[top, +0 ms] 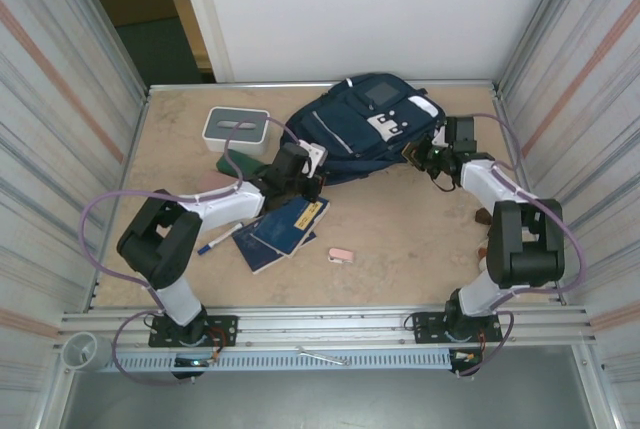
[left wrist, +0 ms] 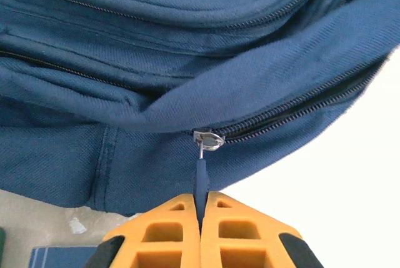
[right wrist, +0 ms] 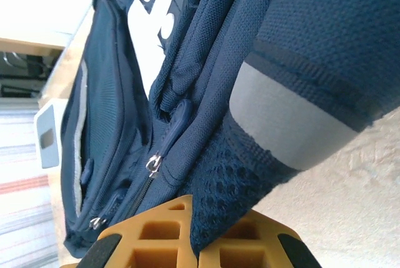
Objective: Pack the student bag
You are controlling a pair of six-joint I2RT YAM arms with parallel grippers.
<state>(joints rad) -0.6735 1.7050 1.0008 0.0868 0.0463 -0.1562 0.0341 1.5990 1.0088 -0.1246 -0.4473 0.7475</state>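
Note:
The student bag [top: 365, 124], a large navy backpack with white and grey patches, lies at the back middle of the table. My left gripper [top: 308, 167] is at its near-left edge. In the left wrist view that gripper [left wrist: 201, 204] is shut on the navy zipper pull [left wrist: 201, 177], which hangs from a metal slider [left wrist: 208, 139] on an open stretch of zipper. My right gripper [top: 432, 154] is at the bag's right side. In the right wrist view it [right wrist: 199, 210] is shut on a fold of the bag's navy mesh fabric [right wrist: 240, 171], just below a grey stripe [right wrist: 287, 124].
A grey-and-white box [top: 237, 127] stands at the back left. Blue notebooks [top: 280, 229] lie in front of the bag, with a pen [top: 218, 241] to their left and a small pink eraser [top: 341, 255] to their right. Corrugated walls close in both sides.

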